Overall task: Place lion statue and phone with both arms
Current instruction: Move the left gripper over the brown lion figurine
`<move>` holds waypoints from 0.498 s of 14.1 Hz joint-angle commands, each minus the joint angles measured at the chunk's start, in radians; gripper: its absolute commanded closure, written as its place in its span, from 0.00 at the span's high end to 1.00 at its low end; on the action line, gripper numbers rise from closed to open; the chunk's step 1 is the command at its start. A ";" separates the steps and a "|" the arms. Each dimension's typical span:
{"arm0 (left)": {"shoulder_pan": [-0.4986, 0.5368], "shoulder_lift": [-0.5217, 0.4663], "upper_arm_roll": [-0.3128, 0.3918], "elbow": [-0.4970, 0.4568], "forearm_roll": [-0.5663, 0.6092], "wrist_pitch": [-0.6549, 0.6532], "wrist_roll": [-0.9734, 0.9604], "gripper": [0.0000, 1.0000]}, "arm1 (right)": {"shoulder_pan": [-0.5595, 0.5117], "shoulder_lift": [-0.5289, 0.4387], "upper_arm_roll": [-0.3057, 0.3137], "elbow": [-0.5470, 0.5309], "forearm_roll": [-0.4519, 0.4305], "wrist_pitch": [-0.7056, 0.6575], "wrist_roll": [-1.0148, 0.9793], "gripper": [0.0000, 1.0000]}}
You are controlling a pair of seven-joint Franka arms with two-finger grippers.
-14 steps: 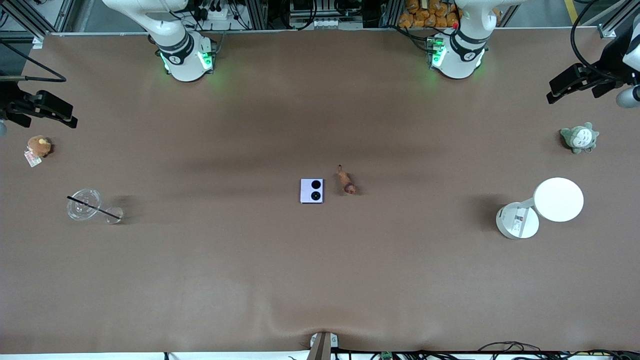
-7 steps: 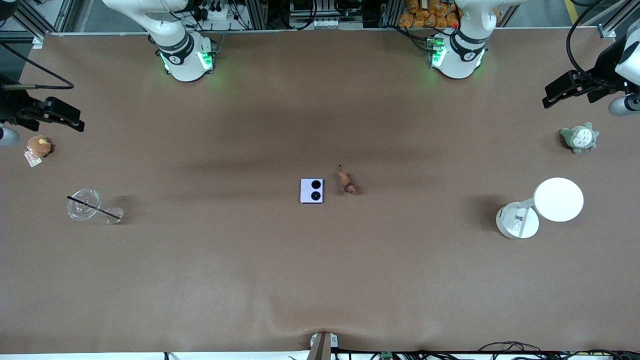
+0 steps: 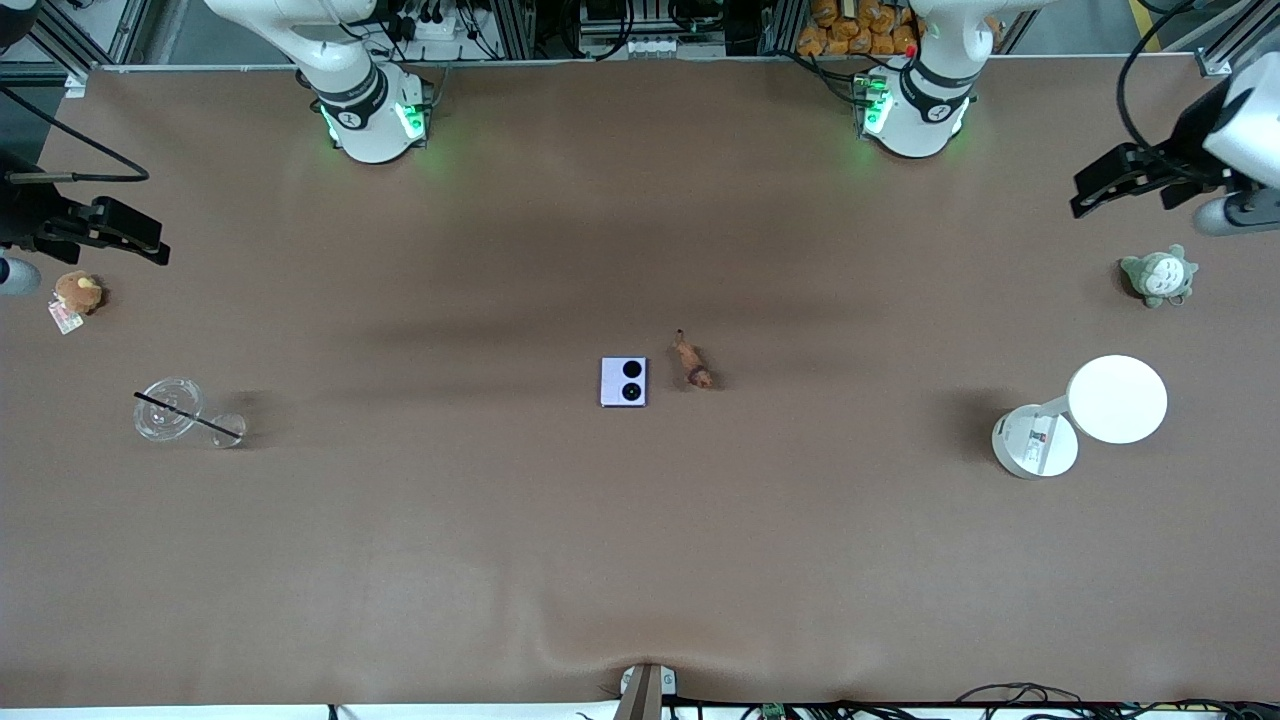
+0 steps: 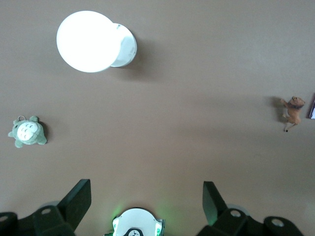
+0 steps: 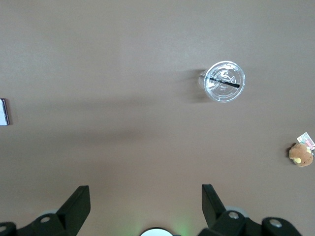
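The lion statue (image 3: 692, 363), a tiny brown figurine with a reddish head, lies at the table's middle; it also shows in the left wrist view (image 4: 293, 111). The pale lavender phone (image 3: 624, 382) with two black circles lies flat beside it, toward the right arm's end; only its edge shows in the right wrist view (image 5: 4, 112). My left gripper (image 3: 1105, 183) is open and empty, high over the table's left-arm end (image 4: 146, 200). My right gripper (image 3: 125, 232) is open and empty, high over the right-arm end (image 5: 145, 200).
A grey-green plush (image 3: 1158, 275) and a white lamp (image 3: 1085, 412) stand at the left arm's end. A round brown plush with a tag (image 3: 74, 295) and a clear cup with a black straw (image 3: 172, 410) lie at the right arm's end.
Both grippers have shifted a little toward the table's middle, the left one more. The lion statue and the phone have not moved.
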 commanded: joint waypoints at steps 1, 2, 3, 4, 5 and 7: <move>0.002 0.045 -0.059 0.031 0.014 -0.016 -0.049 1.00 | -0.015 -0.005 0.011 -0.005 -0.007 -0.005 0.007 1.00; 0.003 0.056 -0.082 0.031 0.019 -0.010 -0.074 1.00 | -0.015 -0.004 0.011 -0.005 -0.007 -0.005 0.007 1.00; 0.002 0.072 -0.098 0.033 0.016 -0.007 -0.094 1.00 | -0.012 -0.004 0.011 -0.005 -0.006 -0.005 0.007 1.00; 0.002 0.089 -0.114 0.033 0.016 -0.004 -0.113 1.00 | -0.010 -0.001 0.011 -0.005 -0.006 -0.004 0.008 1.00; 0.002 0.109 -0.137 0.034 0.016 0.005 -0.130 1.00 | -0.006 0.001 0.011 -0.005 -0.006 -0.004 0.008 1.00; 0.000 0.145 -0.185 0.034 0.016 0.033 -0.190 1.00 | 0.008 0.009 0.011 -0.005 -0.006 -0.001 0.010 1.00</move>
